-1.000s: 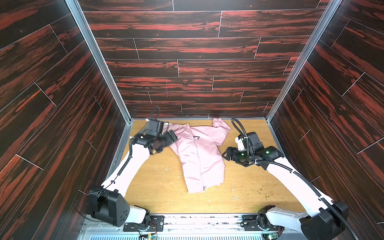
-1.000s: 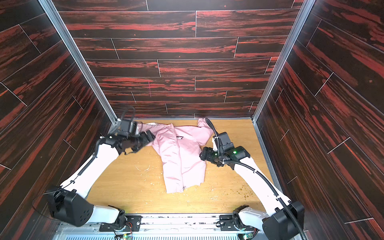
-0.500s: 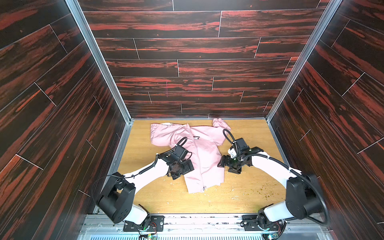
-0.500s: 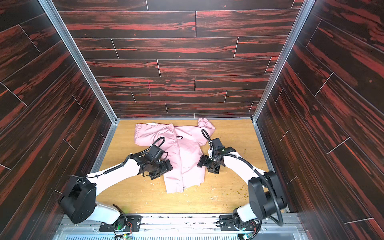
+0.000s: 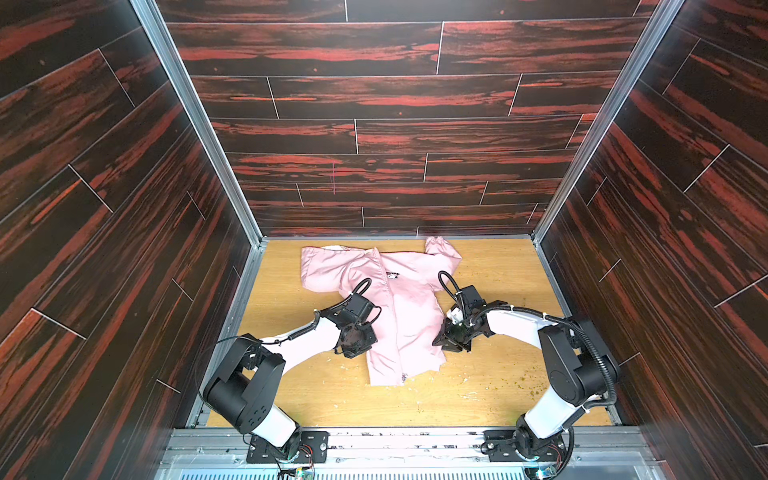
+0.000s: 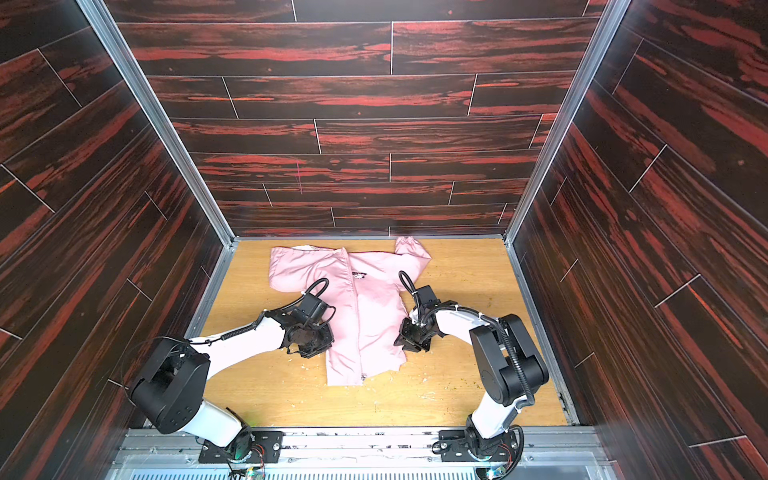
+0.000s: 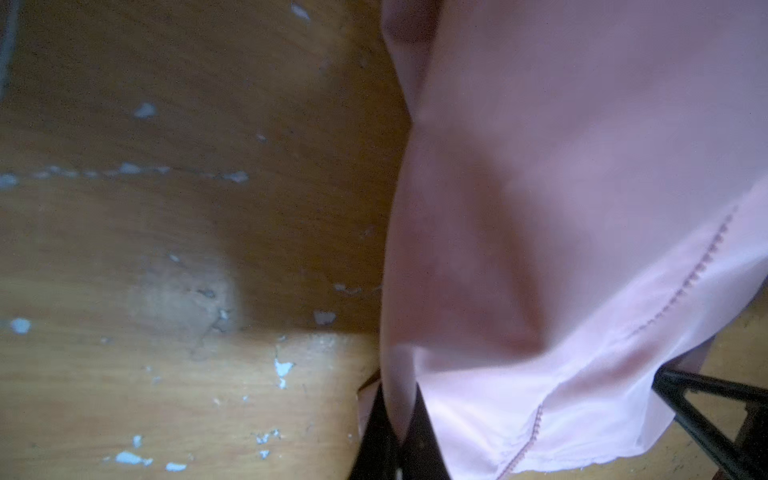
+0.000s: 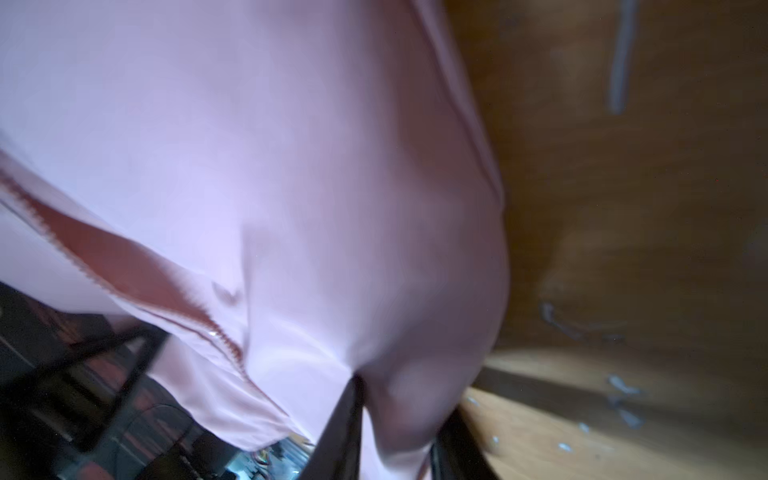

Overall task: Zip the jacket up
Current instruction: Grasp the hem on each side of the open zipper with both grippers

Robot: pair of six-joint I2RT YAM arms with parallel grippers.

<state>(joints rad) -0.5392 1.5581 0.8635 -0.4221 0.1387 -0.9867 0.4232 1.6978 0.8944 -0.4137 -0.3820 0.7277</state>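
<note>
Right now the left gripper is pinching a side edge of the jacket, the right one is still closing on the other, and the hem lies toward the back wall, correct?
No: the jacket has its hem away from the back wall, toward the front; both top views show it. The left gripper pinches a side edge and the right gripper is still closing on the other, as said.

Top views: bright, even and sharp when I checked them.
Floor (image 5: 332, 399): well lit, with soft shadows close under the edge of the jacket (image 5: 407, 311).
Walls (image 5: 104, 166): darker, yet their grain read clearly.
Wrist views: dim and soft; the right one smeared the jacket, and I saw the floor half shaded in both.
</note>
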